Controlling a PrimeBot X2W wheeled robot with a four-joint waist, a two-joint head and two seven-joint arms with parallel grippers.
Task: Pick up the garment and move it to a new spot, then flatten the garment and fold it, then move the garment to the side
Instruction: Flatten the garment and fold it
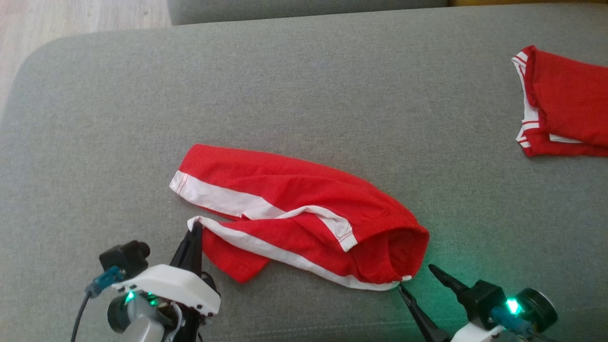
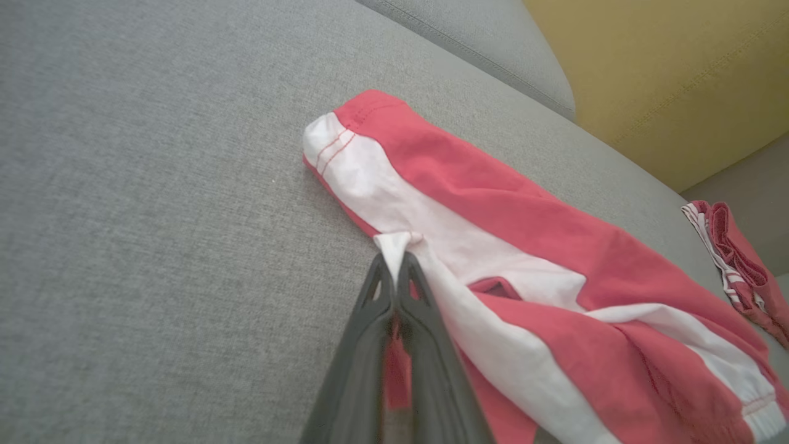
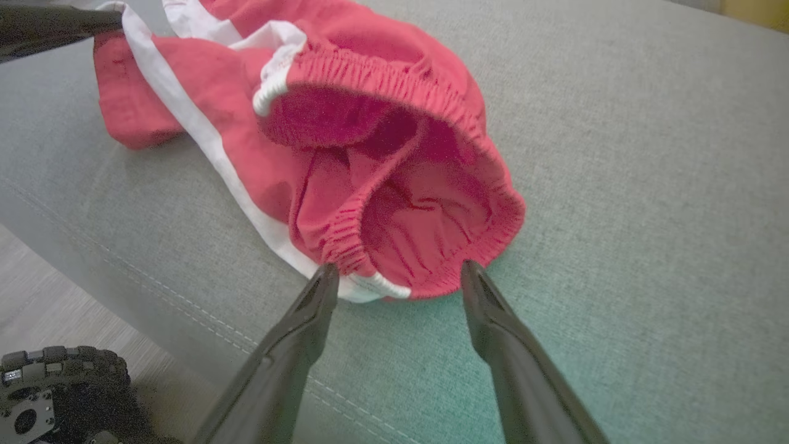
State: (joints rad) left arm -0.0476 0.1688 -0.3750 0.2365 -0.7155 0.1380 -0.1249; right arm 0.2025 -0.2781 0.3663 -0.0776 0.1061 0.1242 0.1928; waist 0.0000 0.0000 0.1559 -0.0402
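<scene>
In the head view the garment [image 1: 304, 204], a pair of red shorts with white side stripes, lies crumpled on the grey cushion [image 1: 332, 85]. Its long axis runs from the leg hems at 10 o'clock to the waistband [image 1: 403, 247] at 4 o'clock. Our left gripper [image 1: 195, 229] is pinched tight on a white hem corner at the 8 o'clock end. Our right gripper [image 1: 417, 278] stands spread wide with nothing in it, just off the waistband's 6 o'clock edge. Each arm has its own end, and the right is the nearer to the waist. A second red garment [image 1: 565, 104] at 2 o'clock is cut off by the frame.

In the left wrist view our closed fingers [image 2: 370, 320] clamp the white corner, and the garment [image 2: 524, 234] stretches away toward 4 o'clock. How much cloth sits inside the pinch is hidden.

In the right wrist view the right gripper [image 3: 399, 271] flanks the waistband's [image 3: 431, 111] lower rim, at 12 o'clock from the tips. We cannot tell whether they touch it. We judge the next move needs a short reach onto that rim. The far leg shows beyond the bunched waist.
</scene>
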